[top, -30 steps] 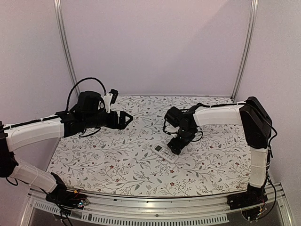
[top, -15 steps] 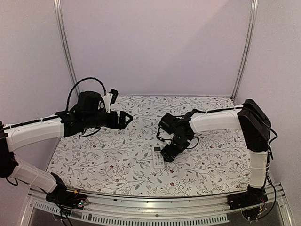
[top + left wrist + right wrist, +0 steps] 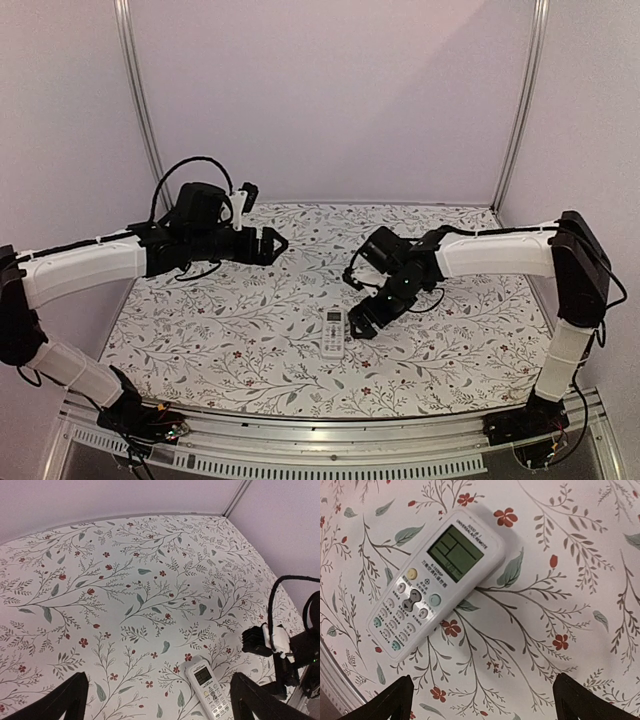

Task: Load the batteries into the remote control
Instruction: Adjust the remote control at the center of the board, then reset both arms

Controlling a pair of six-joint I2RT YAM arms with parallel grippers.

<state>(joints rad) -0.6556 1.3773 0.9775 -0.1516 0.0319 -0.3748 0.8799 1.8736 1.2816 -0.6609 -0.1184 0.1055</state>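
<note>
The remote control lies flat on the floral table with its display and buttons facing up, also seen in the left wrist view and the right wrist view. My right gripper hovers just right of it, open, with nothing between its fingers. My left gripper hangs above the table's back left, open and empty, looking down toward the remote. The batteries are out of view.
A floral cloth covers the table. Pale walls and two metal posts close the back and sides. A metal rail runs along the front edge. The right arm's wrist and cable show in the left wrist view.
The right gripper has opened wider and drawn back off the remote, which has turned to point toward the front edge. The right elbow swung outward. The left gripper shifted slightly right.
</note>
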